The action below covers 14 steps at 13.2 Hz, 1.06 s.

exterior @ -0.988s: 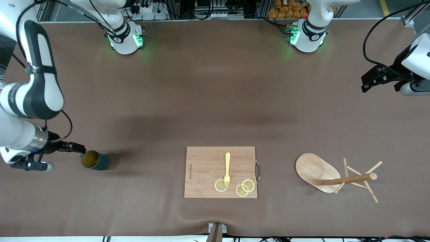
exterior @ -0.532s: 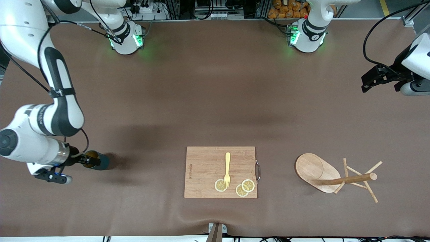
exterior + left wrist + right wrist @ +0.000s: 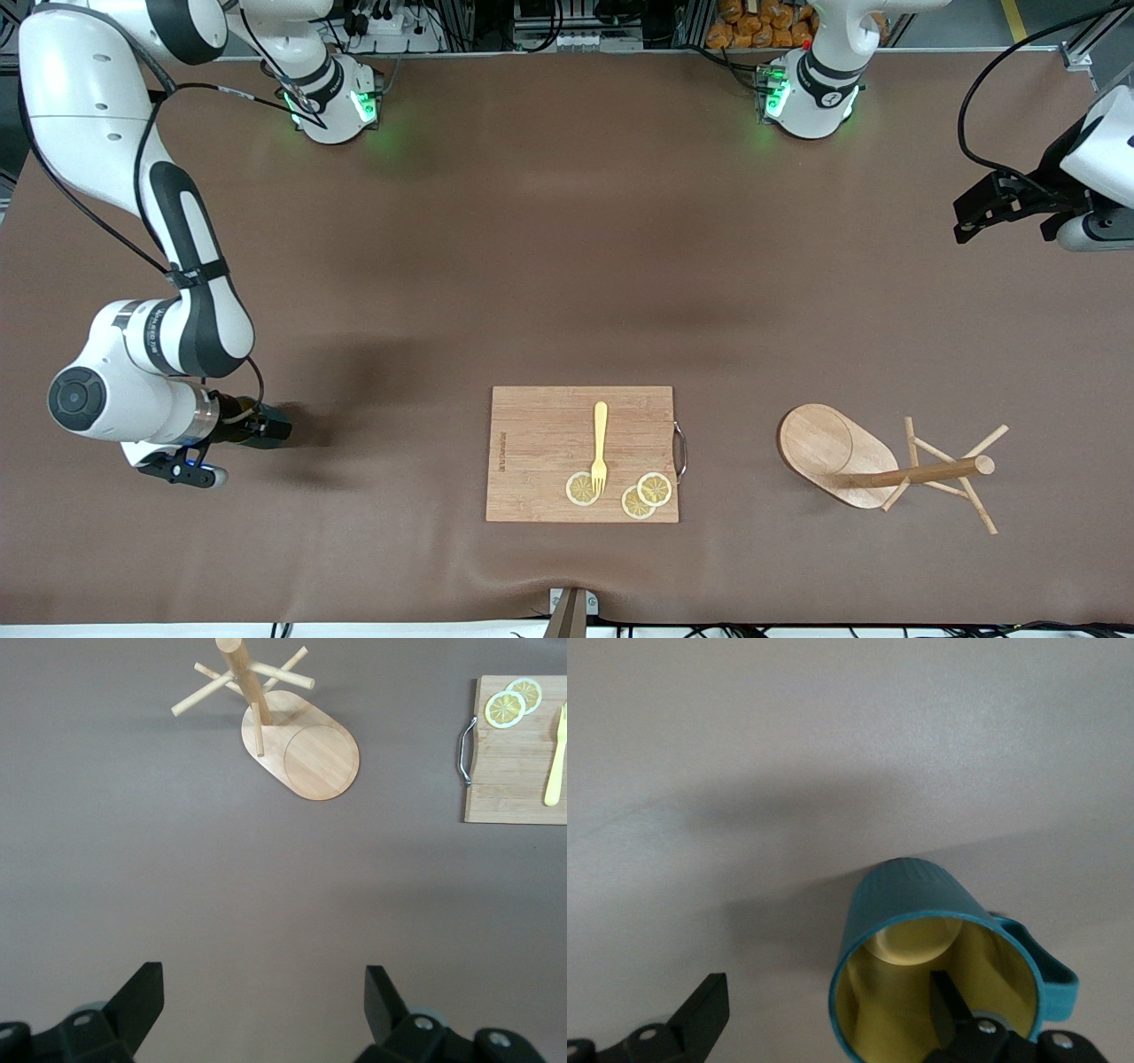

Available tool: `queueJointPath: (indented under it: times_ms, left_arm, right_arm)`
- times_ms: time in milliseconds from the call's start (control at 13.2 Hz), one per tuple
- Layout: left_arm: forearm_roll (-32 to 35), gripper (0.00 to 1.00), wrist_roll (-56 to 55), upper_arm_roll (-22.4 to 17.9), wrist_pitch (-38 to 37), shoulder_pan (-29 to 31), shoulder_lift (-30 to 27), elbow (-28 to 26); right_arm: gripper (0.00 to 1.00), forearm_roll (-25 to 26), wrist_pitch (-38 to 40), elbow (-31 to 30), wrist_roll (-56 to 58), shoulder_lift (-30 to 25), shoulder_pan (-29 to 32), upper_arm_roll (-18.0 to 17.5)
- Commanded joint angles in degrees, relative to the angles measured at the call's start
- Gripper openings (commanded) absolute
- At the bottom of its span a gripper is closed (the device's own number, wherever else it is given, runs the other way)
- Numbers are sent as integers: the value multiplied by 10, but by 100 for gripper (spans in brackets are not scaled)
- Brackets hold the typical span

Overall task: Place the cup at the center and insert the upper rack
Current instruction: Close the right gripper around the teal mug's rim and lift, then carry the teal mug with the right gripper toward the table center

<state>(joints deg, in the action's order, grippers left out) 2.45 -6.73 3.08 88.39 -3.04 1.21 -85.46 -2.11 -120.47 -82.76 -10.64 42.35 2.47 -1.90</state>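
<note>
one finger of open right gripper (image 3: 833,1028) inside cup (image 3: 921,930); left gripper (image 3: 266,1014) open, waiting.

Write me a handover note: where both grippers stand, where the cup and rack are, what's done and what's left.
Right gripper: open, one finger inside the cup, the other outside its wall; not closed on it yet.
Left gripper: open, waiting above bare table at the left arm's end.
Cup: on the table at the right arm's end, not at center.
Rack: standing upright near the left arm's end, beside the cutting board.
Done: nothing. Left: grip and center the cup, then set the rack.
</note>
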Motion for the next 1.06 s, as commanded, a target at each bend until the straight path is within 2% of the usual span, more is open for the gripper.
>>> queueJointPath:
  times_ms: [0,76,152,684,988]
  left_arm:
    - [-4,100,-6,4,1,5,-8,0]
    - [-4,100,-6,4,1,5,-9,0]
    - [-4,100,-6,4,0,5,-9,0]
    - [-4,100,1,4,-3,5,-16,0]
    - [-4,100,3,4,-4,5,-20,0]
  right_arm:
    - [59,-5,-1,6,-4,19,5,-2]
    - [26,-6,-10,5,-4,25,6,-2]
    - [0,-7,-13,5,-4,28,8,-2]
    - [0,-2,-10,11,-3,25,4,-2]
    - [0,20,-6,14,-4,2,-34,-4]
